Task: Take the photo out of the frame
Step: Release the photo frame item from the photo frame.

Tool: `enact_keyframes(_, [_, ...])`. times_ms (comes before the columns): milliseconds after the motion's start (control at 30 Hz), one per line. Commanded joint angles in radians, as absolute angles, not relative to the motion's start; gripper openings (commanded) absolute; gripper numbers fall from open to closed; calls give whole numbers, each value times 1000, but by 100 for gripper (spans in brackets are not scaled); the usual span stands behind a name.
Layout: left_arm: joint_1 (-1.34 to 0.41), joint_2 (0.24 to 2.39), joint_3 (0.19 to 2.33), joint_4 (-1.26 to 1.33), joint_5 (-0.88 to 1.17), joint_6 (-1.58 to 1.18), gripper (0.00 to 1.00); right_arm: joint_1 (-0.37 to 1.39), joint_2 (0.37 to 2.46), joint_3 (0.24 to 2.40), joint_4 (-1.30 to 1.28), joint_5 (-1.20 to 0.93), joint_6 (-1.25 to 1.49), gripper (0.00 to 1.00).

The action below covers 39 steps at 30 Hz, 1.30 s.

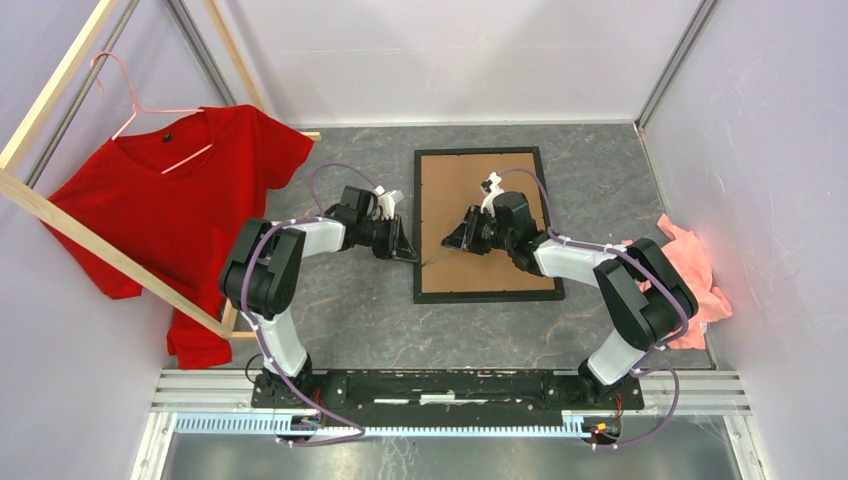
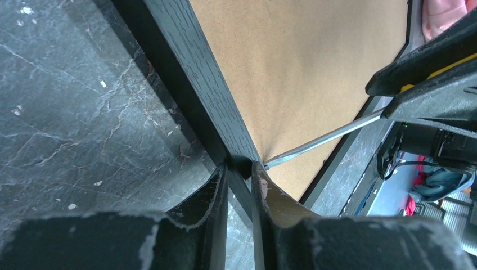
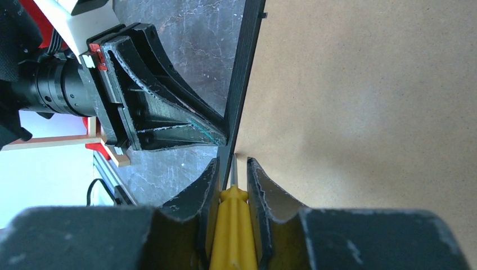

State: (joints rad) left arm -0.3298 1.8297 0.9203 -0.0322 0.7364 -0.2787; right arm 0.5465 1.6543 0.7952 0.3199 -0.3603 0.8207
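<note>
Your left gripper is pinching the left rail of the frame. One finger is sitting outside on the table and the other inside over the brown backing board. Your right gripper is clenching a yellow-handled screwdriver. Its tip is meeting the seam where board and rail join, just beside the left fingers. The frame is lying face down, so the photo is not showing; it is probably sitting beneath that board.

As I read it, you are prying the board up. Be sliding the blade flat into the seam and levering gently, with the left gripper pressing the rail down so the frame is not skidding. Mind the tip, which is working very near your own left fingers.

Room is opening left of the frame, on the table before the red shirt and wooden rack. On the right, a pink cloth is crowding your right elbow, so be lifting the board upward rather than sideways.
</note>
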Motion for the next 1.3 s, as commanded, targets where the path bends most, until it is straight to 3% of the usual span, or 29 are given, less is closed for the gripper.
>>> enact_keyframes(0, [-374, 1866, 946, -52, 642, -304, 9, 603, 1617, 820, 257, -404, 827, 0])
enact_keyframes(1267, [-483, 1868, 962, -18, 500, -364, 2, 779, 1687, 1113, 57, -464, 866, 0])
